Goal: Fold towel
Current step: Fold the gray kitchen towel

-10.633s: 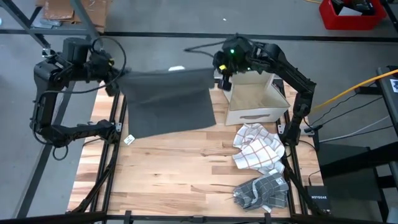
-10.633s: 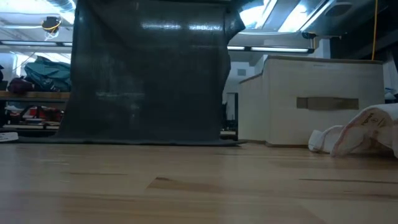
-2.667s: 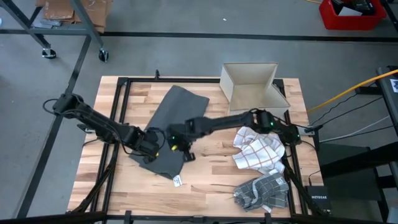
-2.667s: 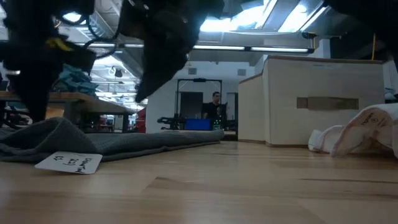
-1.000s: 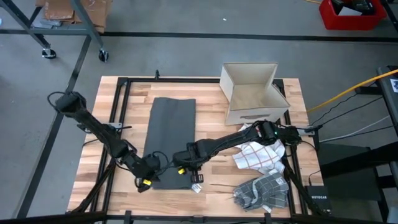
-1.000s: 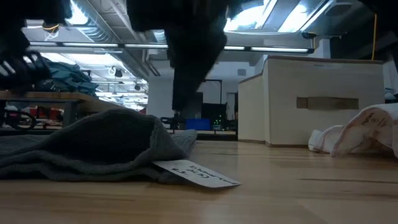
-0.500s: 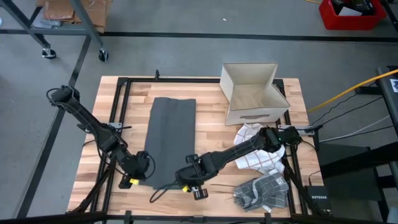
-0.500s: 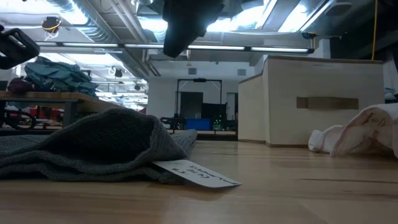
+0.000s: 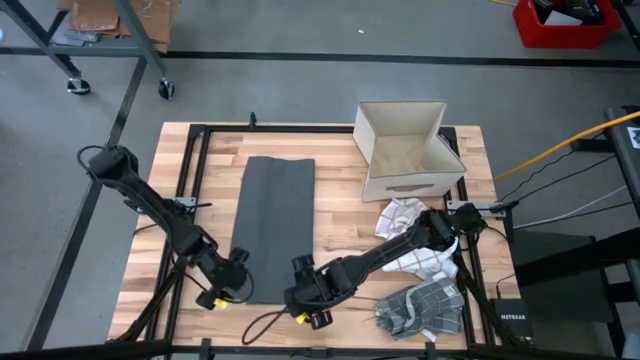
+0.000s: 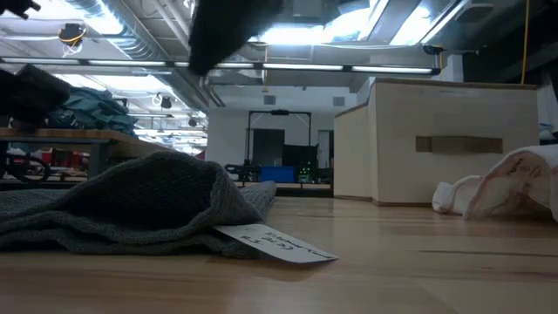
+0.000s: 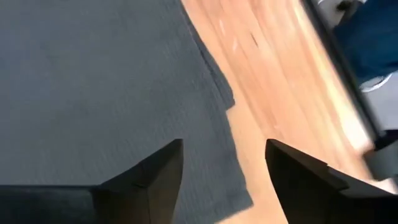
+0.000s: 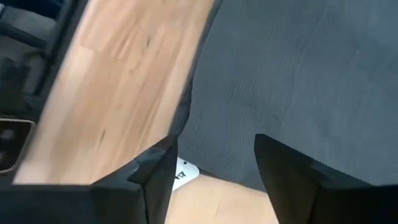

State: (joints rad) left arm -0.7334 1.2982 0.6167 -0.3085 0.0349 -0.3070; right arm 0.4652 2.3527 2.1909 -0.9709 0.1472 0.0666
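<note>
The dark grey towel (image 9: 272, 225) lies on the wooden table as a long narrow strip, running from the far side toward the near edge. Its near end (image 10: 131, 205) bulges up a little, and a white tag (image 10: 277, 244) sticks out from under it. My left gripper (image 9: 234, 276) hovers open over the near left corner (image 11: 227, 106). My right gripper (image 9: 301, 286) hovers open over the near right corner, beside the tag (image 12: 183, 173). Neither has cloth between its fingers.
An open cardboard box (image 9: 405, 150) stands at the far right. A white red-checked cloth (image 9: 415, 240) and a grey checked cloth (image 9: 425, 305) lie crumpled on the right side. Bare wood shows between the towel and these.
Both grippers have opened and let go of the towel's near end. They have then risen clear of it, the right one also drifting toward the near edge. The towel lies where it was laid, with its near end bulged.
</note>
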